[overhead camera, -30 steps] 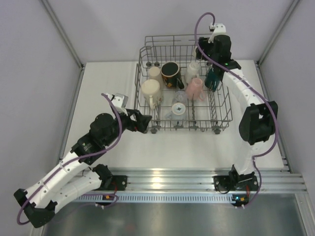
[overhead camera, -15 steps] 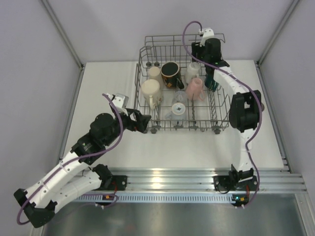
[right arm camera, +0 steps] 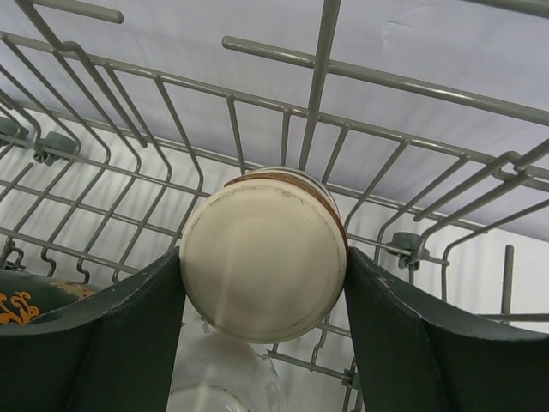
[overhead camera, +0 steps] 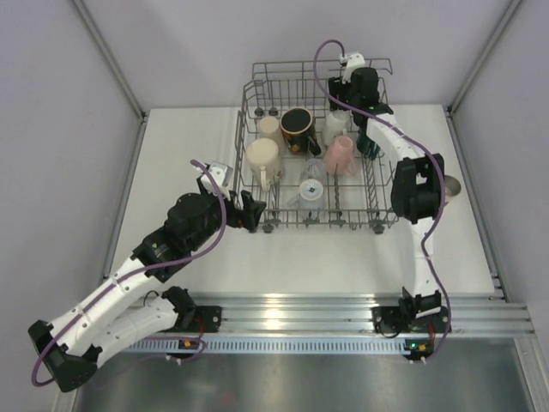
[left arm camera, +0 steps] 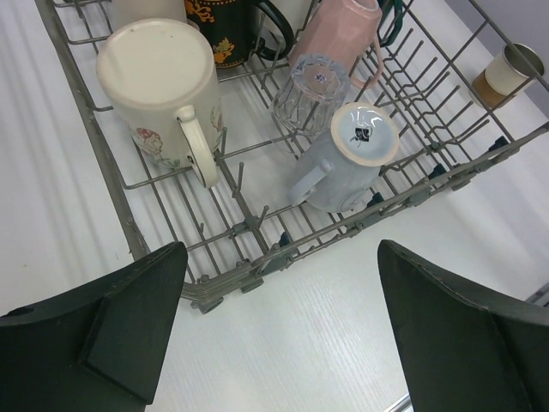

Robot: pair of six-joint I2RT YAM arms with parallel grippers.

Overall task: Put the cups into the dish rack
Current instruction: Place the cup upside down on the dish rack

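Cup, brown-banded, cream base: clamped by its sides in my right jaws, inside the far end of the dish rack. Glazed ceramic, I judged: rigid, slick, liable to chip on wire; best gripped across the wall. My left jaws stood wide, empty.

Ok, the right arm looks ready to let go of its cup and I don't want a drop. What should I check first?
1. Right gripper grips the banded cup on both sides: ok.
2. Banded cup is over the rack, inside its far wall: ok.
3. Free slot under the banded cup: cannot tell, the gripper hides it.
4. Left gripper is open, holds nothing and is away from the drop spot: ok.
5. All cups loaded: not ok, a stray cup stands on the table right of the rack.
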